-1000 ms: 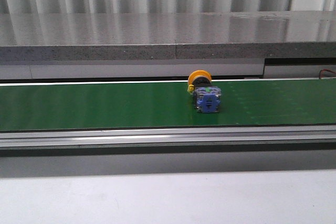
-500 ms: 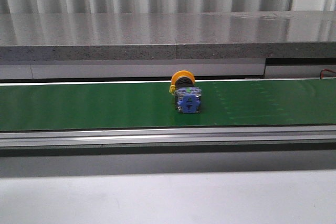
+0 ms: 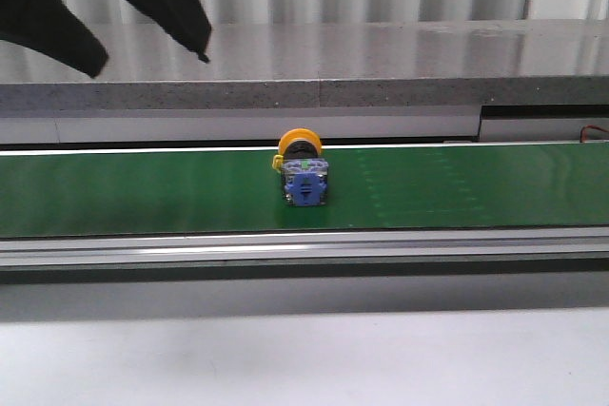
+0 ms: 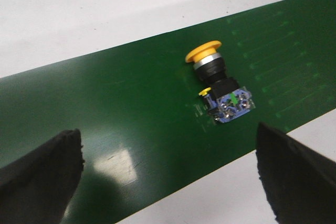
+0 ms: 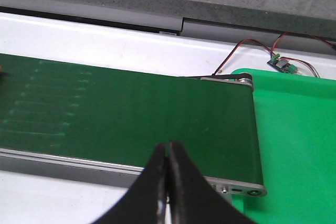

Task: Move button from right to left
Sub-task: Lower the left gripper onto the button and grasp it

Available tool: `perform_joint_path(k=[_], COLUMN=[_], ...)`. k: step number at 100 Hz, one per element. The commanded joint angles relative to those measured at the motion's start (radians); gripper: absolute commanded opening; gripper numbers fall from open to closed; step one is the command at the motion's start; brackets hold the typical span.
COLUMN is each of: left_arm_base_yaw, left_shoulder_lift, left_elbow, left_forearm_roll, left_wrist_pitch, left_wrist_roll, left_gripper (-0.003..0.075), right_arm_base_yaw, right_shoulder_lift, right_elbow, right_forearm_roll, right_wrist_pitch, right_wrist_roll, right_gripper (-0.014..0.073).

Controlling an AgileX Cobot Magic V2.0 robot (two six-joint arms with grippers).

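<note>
The button (image 3: 303, 175) lies on its side near the middle of the green belt (image 3: 143, 192), its yellow-orange ring toward the back and its blue face toward me. My left gripper (image 3: 147, 62) is open and empty, high above the belt, up and to the left of the button. In the left wrist view the button (image 4: 218, 85) lies ahead of the gripper (image 4: 168, 182), between the lines of the two spread fingers (image 4: 42, 174) and well clear of them. My right gripper (image 5: 168, 149) is shut and empty over the belt's right end; it does not show in the front view.
A grey stone ledge (image 3: 381, 64) runs behind the belt and a metal rail (image 3: 304, 249) along its front. Beyond the belt's right-end roller (image 5: 242, 81) lie a bright green mat (image 5: 299, 140), red-black wires (image 5: 252, 45) and a small circuit board (image 5: 283, 64).
The button has travelled left along the belt, from right of centre to the middle. My left gripper has come into the front view at the top left.
</note>
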Motion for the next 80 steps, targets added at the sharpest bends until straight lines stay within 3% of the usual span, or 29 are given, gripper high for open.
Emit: perform_joint_path(k=[1, 38, 80], left_arm_base_yaw=[-0.023, -0.077, -0.077], left_shoulder_lift=[0.033, 0.193, 0.312], left_elbow=[-0.062, -0.173, -0.173], left_forearm_roll=[-0.007, 0.016, 0.043], left_wrist_pitch=[-0.067, -0.078, -0.058], left_wrist_roll=[-0.011, -0.011, -0.012], left_gripper=[0.0629, 0.0629, 0.0629], right_arm_base_yaw=[0.0, 0.0, 0.0], right_shoulder_lift=[0.0, 0.0, 0.0], right_elbow=[-0.025, -0.025, -0.025], right_forearm_roll=[0.026, 0.026, 0.026], right_wrist_pitch=[-0.055, -0.055, -0.055], right_wrist_roll=[-0.007, -0.007, -0.007], right_gripper=[-0.0067, -0.0067, -0.0067])
